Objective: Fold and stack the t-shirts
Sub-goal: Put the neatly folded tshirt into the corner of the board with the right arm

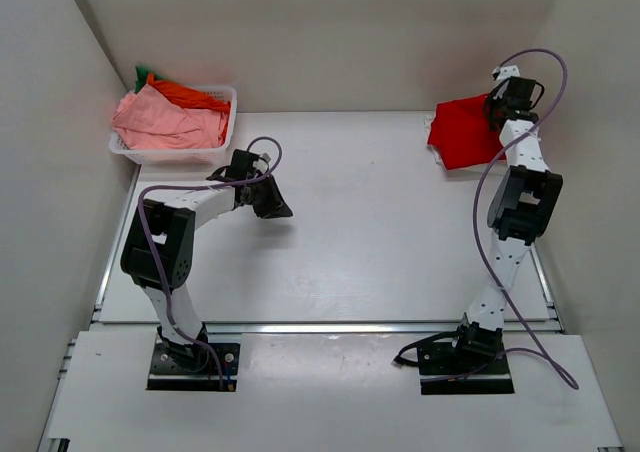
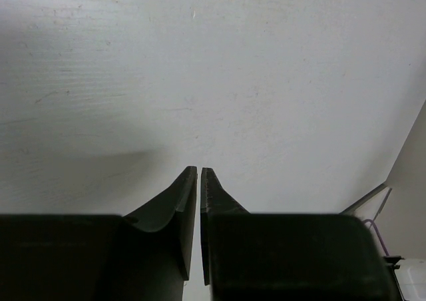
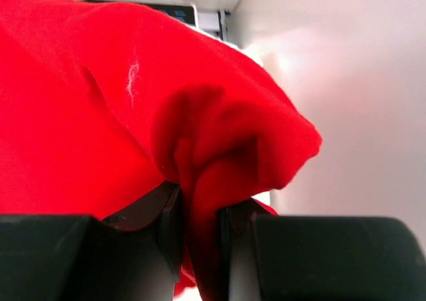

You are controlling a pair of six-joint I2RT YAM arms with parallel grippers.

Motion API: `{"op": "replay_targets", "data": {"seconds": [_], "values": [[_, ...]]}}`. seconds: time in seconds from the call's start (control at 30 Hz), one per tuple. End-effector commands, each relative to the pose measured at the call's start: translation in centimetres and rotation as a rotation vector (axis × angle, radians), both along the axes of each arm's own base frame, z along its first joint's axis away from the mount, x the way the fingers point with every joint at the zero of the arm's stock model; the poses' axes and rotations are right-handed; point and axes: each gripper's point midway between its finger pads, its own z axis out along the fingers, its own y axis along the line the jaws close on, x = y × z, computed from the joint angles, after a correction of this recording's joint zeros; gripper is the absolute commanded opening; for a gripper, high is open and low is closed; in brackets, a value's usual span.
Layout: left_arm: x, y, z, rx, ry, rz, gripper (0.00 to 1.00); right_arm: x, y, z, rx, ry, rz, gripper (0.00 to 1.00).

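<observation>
A bright red t-shirt (image 1: 463, 130) lies folded into a rough square at the table's far right corner. My right gripper (image 1: 497, 109) is shut on its right edge; in the right wrist view a thick fold of the red t-shirt (image 3: 120, 108) is pinched between the two fingers, right gripper (image 3: 201, 204). Pink (image 1: 165, 122), orange (image 1: 190, 96) and green (image 1: 144, 73) t-shirts are piled in the basket at the far left. My left gripper (image 1: 272, 204) hovers over bare table left of centre; its fingers stand shut with only a hairline slit and nothing held, left gripper (image 2: 200, 171).
The white lattice basket (image 1: 210, 158) stands at the table's far left corner. White walls enclose the table on the left, back and right; the right wall is close beside the red shirt. A metal rail (image 1: 330, 324) runs along the table's near edge.
</observation>
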Motion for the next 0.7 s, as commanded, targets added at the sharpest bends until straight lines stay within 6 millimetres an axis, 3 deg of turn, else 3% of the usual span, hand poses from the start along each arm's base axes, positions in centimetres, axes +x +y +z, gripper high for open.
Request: {"op": "replay_targets", "data": {"seconds": [0.0, 0.03, 0.07, 0.1, 0.13, 0.17, 0.27, 0.3, 0.33, 0.37, 0.4, 0.47, 0.5, 0.57, 0.67], "values": [[0.3, 0.0, 1.3, -0.015, -0.037, -0.026, 0.21, 2.7, -1.7, 0.6, -0.104, -0.104, -0.085, 0.07], [0.0, -0.2, 1.1, -0.017, -0.036, -0.044, 0.22, 3.0, -2.1, 0.6, -0.1, -0.124, -0.103, 0.16], [0.0, 0.1, 1.0, -0.004, -0.037, -0.044, 0.23, 3.3, -2.4, 0.4, -0.11, -0.131, -0.119, 0.39], [-0.1, 0.0, 1.0, -0.007, -0.037, -0.053, 0.24, 3.6, -2.2, 0.5, -0.119, -0.141, -0.123, 0.71], [-0.4, 0.0, 1.2, -0.007, -0.045, -0.066, 0.27, 3.8, -2.1, 0.7, -0.125, -0.148, -0.132, 0.9], [-0.5, 0.0, 1.6, -0.014, -0.058, -0.074, 0.29, 3.9, -2.1, 1.4, -0.121, -0.162, -0.137, 1.0], [-1.3, -0.6, 3.0, -0.072, -0.113, -0.117, 0.16, 3.1, -1.4, 3.8, -0.137, -0.179, -0.199, 0.99], [-1.7, -0.6, 3.2, -0.084, -0.11, -0.121, 0.07, 2.5, -1.4, 5.6, -0.14, -0.194, -0.212, 0.99], [-2.0, -0.9, 3.7, -0.097, -0.105, -0.134, 0.06, 1.6, -1.1, 7.4, -0.154, -0.199, -0.235, 0.99], [-2.8, -1.0, 3.9, -0.106, -0.089, -0.166, 0.05, 0.3, -0.6, 8.8, -0.153, -0.19, -0.258, 0.99], [-3.5, -1.1, 3.8, -0.104, -0.075, -0.183, 0.07, -0.7, -0.2, 8.8, -0.145, -0.171, -0.269, 0.99], [-4.8, -1.3, 4.2, -0.09, -0.086, -0.221, 0.21, -4.0, 0.8, 12.4, -0.121, -0.187, -0.288, 0.99], [-5.3, -1.4, 4.6, -0.06, -0.113, -0.25, 0.23, -5.1, 2.2, 11.3, -0.098, -0.143, -0.279, 1.0], [-6.4, -1.6, 5.6, -0.052, -0.169, -0.275, 0.3, -8.4, 3.7, 11.2, -0.064, -0.096, -0.254, 0.99], [-8.2, -2.2, 7.2, -0.11, -0.217, -0.307, 0.26, -13.2, 7.2, 8.6, -0.137, 0.04, -0.243, 0.99]]}}
